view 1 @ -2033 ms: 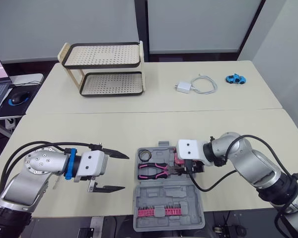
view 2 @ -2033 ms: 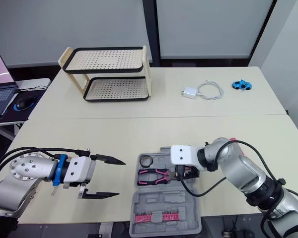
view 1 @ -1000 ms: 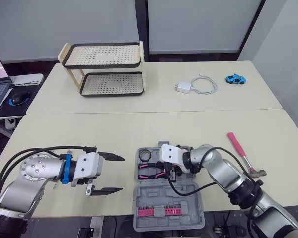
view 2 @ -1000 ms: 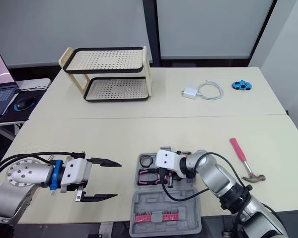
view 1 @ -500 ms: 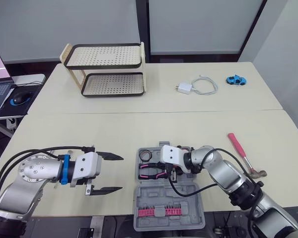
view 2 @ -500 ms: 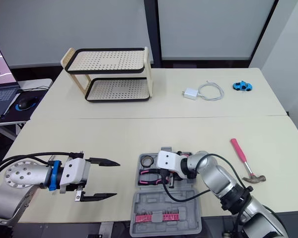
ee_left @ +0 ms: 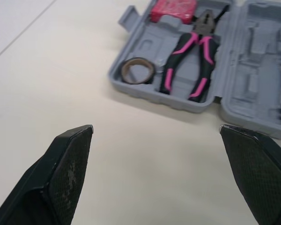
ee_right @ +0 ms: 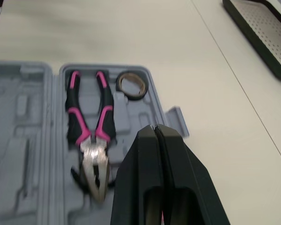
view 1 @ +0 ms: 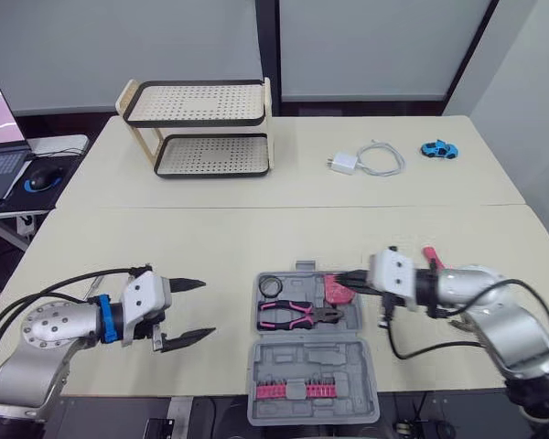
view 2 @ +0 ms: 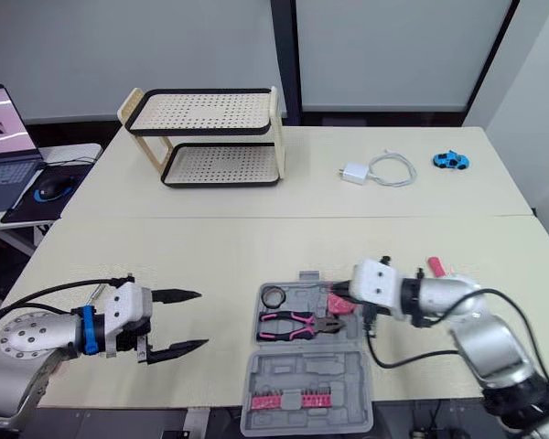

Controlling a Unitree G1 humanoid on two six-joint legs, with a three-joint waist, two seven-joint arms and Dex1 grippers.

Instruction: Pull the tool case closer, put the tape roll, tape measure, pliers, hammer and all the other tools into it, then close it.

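- Grey tool case (view 1: pixel 311 358) lies open and flat, lower centre.
- Inside its upper half: tape roll (view 1: pixel 272 283) left, pink-handled pliers (view 1: pixel 297 315) centre, pink tape measure (view 1: pixel 339 290) right.
- Hammer (view 1: pixel 430 254): pink handle end visible right of case.

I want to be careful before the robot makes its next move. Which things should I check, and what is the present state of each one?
1. Tool case lid open: ok.
2. Tape roll inside the case: ok.
3. Pliers inside the case: ok.
4. Hammer inside the case: not ok; its pink handle lies on the table, outside the case.
5. Right gripper open for a grasp: not ok; it is shut.
6. Left gripper clear of the case: ok; it is open and beside the case.
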